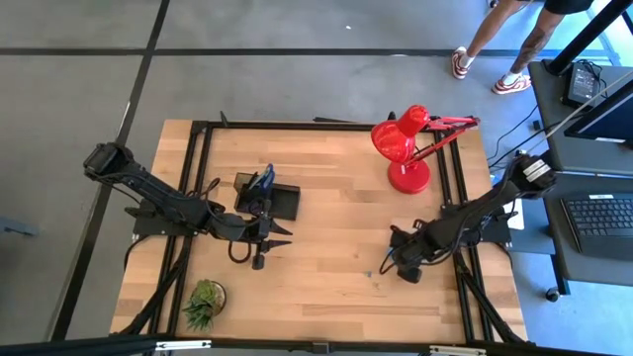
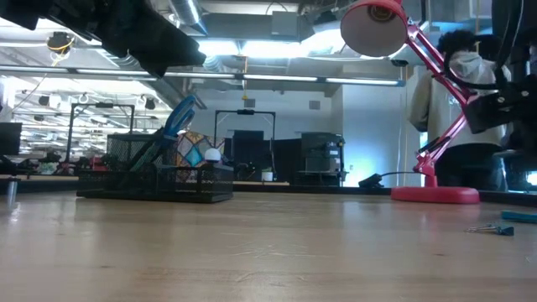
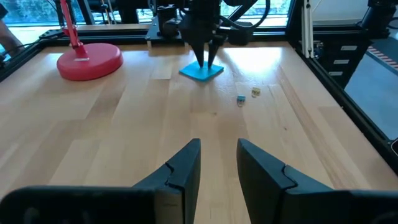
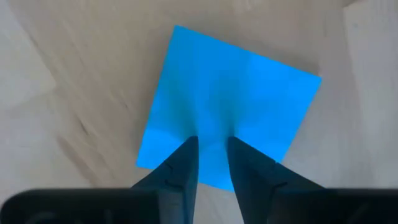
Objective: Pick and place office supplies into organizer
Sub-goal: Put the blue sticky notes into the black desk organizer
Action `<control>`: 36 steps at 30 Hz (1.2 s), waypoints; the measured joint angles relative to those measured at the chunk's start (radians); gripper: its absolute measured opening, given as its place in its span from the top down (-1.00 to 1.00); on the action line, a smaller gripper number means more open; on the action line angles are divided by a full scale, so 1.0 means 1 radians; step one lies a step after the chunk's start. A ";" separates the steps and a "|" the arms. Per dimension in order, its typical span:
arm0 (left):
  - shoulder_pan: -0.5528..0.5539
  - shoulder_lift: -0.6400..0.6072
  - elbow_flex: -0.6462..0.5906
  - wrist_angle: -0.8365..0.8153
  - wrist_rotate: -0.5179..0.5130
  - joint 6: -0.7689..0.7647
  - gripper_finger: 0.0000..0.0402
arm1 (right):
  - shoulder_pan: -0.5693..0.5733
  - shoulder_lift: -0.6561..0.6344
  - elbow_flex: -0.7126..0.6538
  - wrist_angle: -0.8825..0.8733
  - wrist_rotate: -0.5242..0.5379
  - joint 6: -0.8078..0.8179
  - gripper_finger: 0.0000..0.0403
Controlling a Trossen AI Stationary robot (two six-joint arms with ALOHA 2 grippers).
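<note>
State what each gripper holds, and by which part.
Left gripper: nothing, open above bare table. Right gripper: fingers down on the cyan sticky-note pad near one edge; an actual grip cannot be told.

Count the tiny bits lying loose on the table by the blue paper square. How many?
2: a small blue bit and a small yellowish bit, side by side on the wood near the blue square pad. More could be hidden elsewhere.
</note>
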 joint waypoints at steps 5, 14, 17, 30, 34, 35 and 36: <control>0.000 0.000 0.000 0.000 0.000 0.000 0.51 | -0.038 0.048 0.006 0.112 0.006 -0.032 0.55; 0.001 0.000 0.000 0.000 -0.006 0.000 0.51 | -0.181 0.068 -0.010 0.510 0.046 -0.409 0.55; 0.019 0.022 0.000 0.025 -0.009 0.000 0.51 | -0.240 0.091 -0.009 0.548 0.047 -0.477 0.55; 0.162 0.458 0.213 0.144 0.140 0.050 0.51 | -0.379 0.308 0.014 0.917 -0.087 -0.660 0.55; 0.184 0.582 0.298 0.055 0.159 0.006 0.51 | -0.381 0.303 0.031 0.898 -0.089 -0.687 0.55; 0.188 0.606 0.315 0.033 0.159 -0.002 0.51 | -0.381 0.303 0.035 0.896 -0.088 -0.690 0.55; 0.192 0.631 0.333 0.019 0.161 -0.008 0.51 | -0.381 0.303 0.039 0.893 -0.089 -0.695 0.55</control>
